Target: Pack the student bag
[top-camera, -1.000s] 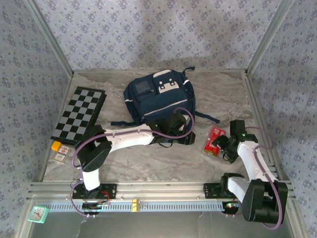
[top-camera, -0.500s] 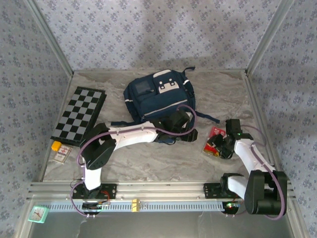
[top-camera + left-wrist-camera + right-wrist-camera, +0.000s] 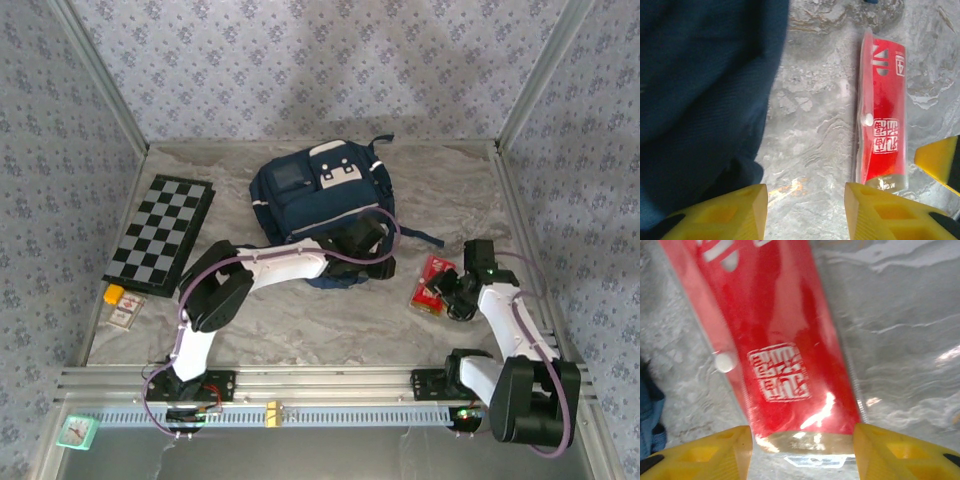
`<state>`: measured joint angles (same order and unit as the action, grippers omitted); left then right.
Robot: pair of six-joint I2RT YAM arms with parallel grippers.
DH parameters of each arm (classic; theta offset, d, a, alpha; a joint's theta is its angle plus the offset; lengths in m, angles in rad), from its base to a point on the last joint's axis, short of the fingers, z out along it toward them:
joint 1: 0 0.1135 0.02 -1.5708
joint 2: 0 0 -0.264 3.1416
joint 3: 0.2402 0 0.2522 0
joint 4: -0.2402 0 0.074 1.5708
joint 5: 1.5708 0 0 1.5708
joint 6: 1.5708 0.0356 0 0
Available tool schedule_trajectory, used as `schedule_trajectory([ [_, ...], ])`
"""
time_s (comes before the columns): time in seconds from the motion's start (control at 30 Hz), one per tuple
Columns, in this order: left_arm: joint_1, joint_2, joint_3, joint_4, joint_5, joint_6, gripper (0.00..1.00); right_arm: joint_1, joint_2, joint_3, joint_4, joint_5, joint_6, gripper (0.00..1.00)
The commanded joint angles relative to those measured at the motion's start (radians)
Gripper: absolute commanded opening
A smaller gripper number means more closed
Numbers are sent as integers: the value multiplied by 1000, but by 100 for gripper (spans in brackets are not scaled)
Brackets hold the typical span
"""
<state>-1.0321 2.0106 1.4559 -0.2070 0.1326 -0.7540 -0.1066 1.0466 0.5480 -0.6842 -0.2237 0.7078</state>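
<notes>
You are already under way: large navy-blue fabric student bag [image 3: 310, 195] lying mid-table, flat red plastic packet [image 3: 785, 355] waiting outside it; left gripper [image 3: 805, 200] gaping empty, right gripper [image 3: 802, 440] straddling the packet, grip unclear

On the desk [image 3: 300, 330], toward the back: student bag [image 3: 315, 195]. Left of the bag: chessboard [image 3: 162, 230]; nearer still, two small packs [image 3: 120, 306]. Right of the bag, nearer: flat packet [image 3: 432, 284], right pincer [image 3: 802, 450] astride its near end. At the bag's near edge: left pincer [image 3: 805, 210].

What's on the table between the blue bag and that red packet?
In the left wrist view, bare marble table lies between the bag and the red packet.
</notes>
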Motion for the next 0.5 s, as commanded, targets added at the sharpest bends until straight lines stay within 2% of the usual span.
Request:
schedule_trajectory([
  [0.0,-18,32,51,4,31,-20,44,-19,43,1,-3,30,-60,58],
  [0.13,-25,38,57,-2,25,-40,46,-7,105,-7,45,6,-57,60],
  [0.27,-26,43,60,-10,21,-45,50,57,121,-8,71,1,-21,60],
  [0.47,-17,63,70,-15,26,-44,48,156,98,8,107,-29,63,54],
])
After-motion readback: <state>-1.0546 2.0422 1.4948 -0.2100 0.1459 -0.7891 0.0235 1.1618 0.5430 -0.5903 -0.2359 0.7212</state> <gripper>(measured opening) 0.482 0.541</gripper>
